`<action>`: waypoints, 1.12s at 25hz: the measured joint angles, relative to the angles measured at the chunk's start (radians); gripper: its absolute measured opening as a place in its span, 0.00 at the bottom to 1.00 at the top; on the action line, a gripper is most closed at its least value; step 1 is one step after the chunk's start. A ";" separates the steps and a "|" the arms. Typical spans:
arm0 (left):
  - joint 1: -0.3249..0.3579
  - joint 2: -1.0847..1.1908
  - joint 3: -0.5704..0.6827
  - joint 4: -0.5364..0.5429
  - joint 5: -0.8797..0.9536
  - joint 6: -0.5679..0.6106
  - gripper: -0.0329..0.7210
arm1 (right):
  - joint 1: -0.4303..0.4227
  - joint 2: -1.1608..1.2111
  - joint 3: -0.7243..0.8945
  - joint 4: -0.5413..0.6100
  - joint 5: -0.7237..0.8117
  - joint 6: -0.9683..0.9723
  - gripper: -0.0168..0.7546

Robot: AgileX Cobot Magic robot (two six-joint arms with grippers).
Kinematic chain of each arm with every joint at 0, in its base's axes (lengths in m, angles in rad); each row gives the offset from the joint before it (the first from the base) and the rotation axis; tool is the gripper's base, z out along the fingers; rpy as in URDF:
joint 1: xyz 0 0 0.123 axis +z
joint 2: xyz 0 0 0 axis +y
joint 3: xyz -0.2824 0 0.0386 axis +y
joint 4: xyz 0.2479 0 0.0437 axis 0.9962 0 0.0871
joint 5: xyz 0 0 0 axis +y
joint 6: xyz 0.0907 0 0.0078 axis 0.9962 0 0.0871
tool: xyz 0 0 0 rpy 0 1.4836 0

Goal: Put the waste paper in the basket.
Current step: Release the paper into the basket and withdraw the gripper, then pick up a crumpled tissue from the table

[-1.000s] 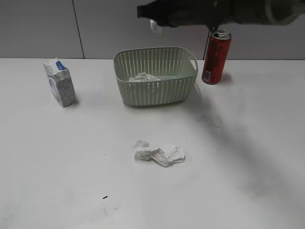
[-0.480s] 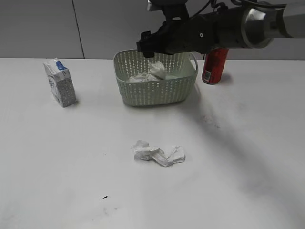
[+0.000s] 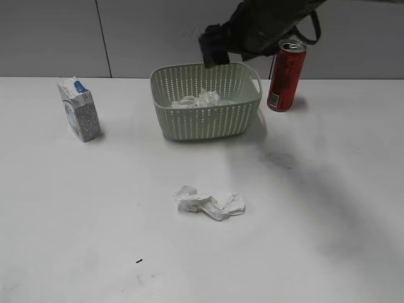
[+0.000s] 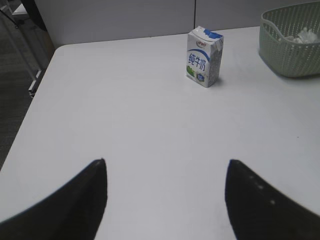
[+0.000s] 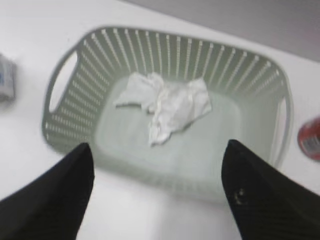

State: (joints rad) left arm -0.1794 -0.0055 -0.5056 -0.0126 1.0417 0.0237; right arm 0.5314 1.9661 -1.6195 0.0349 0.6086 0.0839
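Room: grey panelled wall (image 3: 57, 38) runs behind the table, with one vertical seam left of centre; the left wrist view shows a dark floor past the table's left edge.
Surface: white tabletop (image 3: 95, 221), matte, carrying faint grey smudges right of centre and a small dark speck near the front.
Basket: pale green slotted plastic basket (image 3: 205, 120) stands at the back middle of the table, upright, handle holes in its short sides.
Paper in basket: crumpled white tissue wads (image 5: 167, 102) lie on the basket floor, touching each other; how many are bunched there cannot be told.
Paper on table: one crumpled white tissue wad (image 3: 209, 203) lies in the open in front of the basket, well apart from it.
Carton: white-and-blue milk carton (image 4: 204, 56) stands upright left of the basket, apart from it.
Can: red drink can (image 3: 286, 76) stands upright just beside the basket's right back corner.
Right gripper: right gripper (image 5: 155, 195) hangs above the basket, jaws spread wide, nothing between them.
Left gripper: left gripper (image 4: 166, 200) is over bare table at the left, jaws spread, holding nothing.
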 joint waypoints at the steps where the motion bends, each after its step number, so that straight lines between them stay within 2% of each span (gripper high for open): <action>1: 0.000 0.000 0.000 0.000 0.000 0.000 0.76 | 0.000 -0.015 0.000 0.002 0.086 0.000 0.79; 5: 0.000 0.000 0.000 0.000 0.000 0.000 0.76 | 0.000 -0.040 0.000 0.005 0.428 -0.064 0.79; 8: 0.000 0.000 0.000 0.000 0.000 0.000 0.76 | 0.000 -0.047 0.007 -0.009 0.561 -0.133 0.79; 14: 0.000 0.001 0.000 0.000 -0.001 0.000 0.76 | -0.030 -0.098 0.016 -0.094 0.585 -0.155 0.77; 20: 0.000 0.131 -0.031 -0.011 -0.011 0.020 0.76 | -0.209 -0.204 0.110 -0.097 0.585 -0.155 0.77; 25: 0.000 0.373 -0.076 -0.091 -0.092 0.169 0.76 | -0.371 -0.322 0.269 -0.089 0.579 -0.153 0.77; 28: 0.000 0.541 -0.107 -0.188 -0.132 0.289 0.76 | -0.416 -0.410 0.394 -0.086 0.542 -0.145 0.77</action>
State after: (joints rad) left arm -0.1794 0.5358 -0.6128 -0.2011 0.9095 0.3129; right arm 0.1149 1.5562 -1.2252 -0.0510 1.1502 -0.0606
